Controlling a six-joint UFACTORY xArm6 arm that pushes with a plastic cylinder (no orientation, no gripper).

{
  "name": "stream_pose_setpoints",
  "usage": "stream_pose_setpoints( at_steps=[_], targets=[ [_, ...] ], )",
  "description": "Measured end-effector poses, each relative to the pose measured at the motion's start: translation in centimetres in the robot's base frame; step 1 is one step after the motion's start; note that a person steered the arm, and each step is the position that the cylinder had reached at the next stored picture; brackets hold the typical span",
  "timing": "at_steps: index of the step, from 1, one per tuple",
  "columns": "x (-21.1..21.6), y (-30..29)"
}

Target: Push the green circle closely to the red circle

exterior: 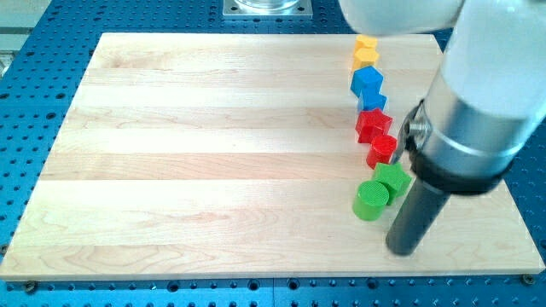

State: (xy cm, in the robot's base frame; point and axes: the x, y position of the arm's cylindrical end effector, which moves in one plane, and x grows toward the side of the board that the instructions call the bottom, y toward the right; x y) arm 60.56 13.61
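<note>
Green circle (pixel 371 201) sits below the red circle (pixel 382 150); my tip (pixel 403 251), holding nothing, waits below-right to push it up.

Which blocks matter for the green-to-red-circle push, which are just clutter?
In play: green circle, red circle, my tip just below-right of the green circle.
Lying about: green star, red star, two blue blocks, two yellow blocks.
</note>
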Motion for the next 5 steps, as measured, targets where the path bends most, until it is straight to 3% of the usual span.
stream_pose_setpoints(
  at_steps=[1, 3, 4, 5],
  targets=[
    [-4.3, -2.9],
    [-10.3, -0.1],
    [-6.3, -1.4],
    [-4.1, 1.9]
  ],
)
